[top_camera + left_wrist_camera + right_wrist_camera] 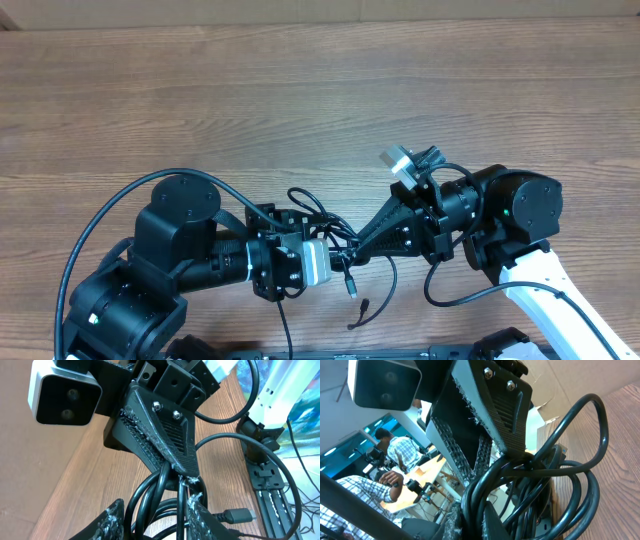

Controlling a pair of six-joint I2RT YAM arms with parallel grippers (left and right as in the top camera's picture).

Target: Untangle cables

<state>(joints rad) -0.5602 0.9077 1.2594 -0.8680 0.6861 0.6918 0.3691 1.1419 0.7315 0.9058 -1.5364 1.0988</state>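
The cables (318, 212) are a knot of thin black cords between the two arms, near the table's front. My right gripper (352, 242) reaches in from the right and is shut on several strands (555, 480), which are pinched between its fingers (470, 520). My left gripper (338, 258) comes from the left, tip to tip with the right one. Its jaws stand partly open around looped strands (160, 495), with wood showing between the strands. A black plug (240, 516) with a silver tip lies just right of the left gripper's fingers. Two loose ends (352, 288) trail toward the table's front edge.
The wooden table (300, 90) stretches back behind the arms. The right arm's black base rail (270, 485) runs along the table's front edge. Thicker black arm cables loop beside each arm (100, 225).
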